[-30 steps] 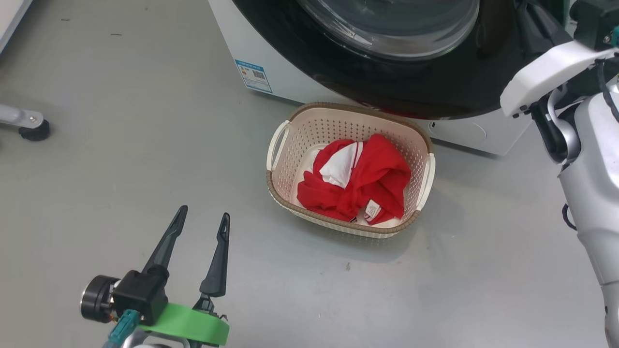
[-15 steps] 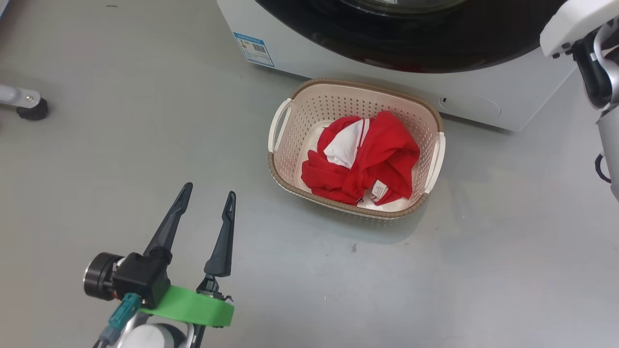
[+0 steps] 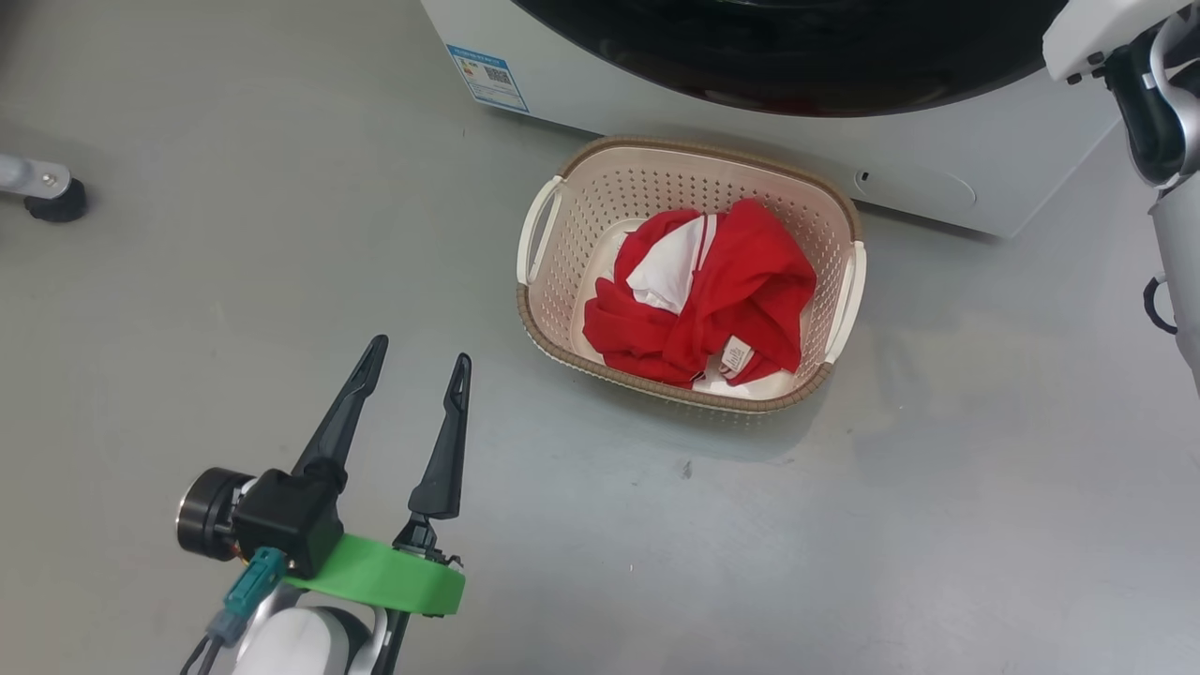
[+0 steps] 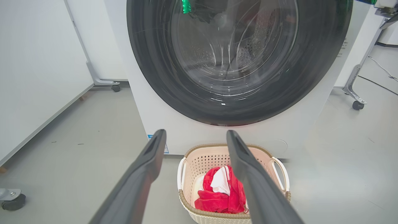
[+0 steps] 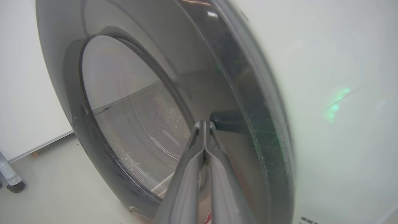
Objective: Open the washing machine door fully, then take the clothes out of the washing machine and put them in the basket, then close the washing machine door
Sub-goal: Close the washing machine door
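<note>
While the left end effector [image 3: 421, 349] is hovering empty over the floor [image 3: 187, 281] with its fingers spread wide, the basket [image 3: 694, 148] is sitting well apart at its two o'clock, holding the clothes [image 3: 741, 281] in a red heap. At the basket's twelve o'clock the washing machine [image 3: 656, 108] is standing just behind it. The washing machine door [image 3: 797, 56] is seemingly lying against its front; whether latched, I cannot tell. The right end effector [image 5: 204, 123], pinched together on nothing, is pointing at the door's black ring at its twelve o'clock, so the right arm is lying far nearer for any closing push.
</note>
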